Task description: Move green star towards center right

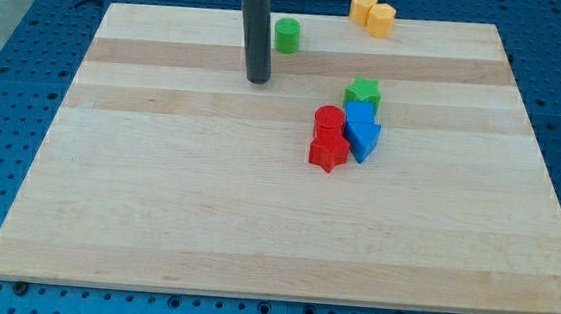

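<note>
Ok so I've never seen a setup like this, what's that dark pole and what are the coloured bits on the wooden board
The dark pole is a robot arm's pushing rod; it holds nothing and only slides blocks along. My tip rests on the wooden board, seen by a single camera from the front and above. Just to the tip's upper right is a green cylinder. At the view's top sit two yellow blocks. Near the middle is a cluster: the green star on top, two blue blocks under it, and two red blocks on their left. The tip is apart from that cluster, to its upper left.
</note>
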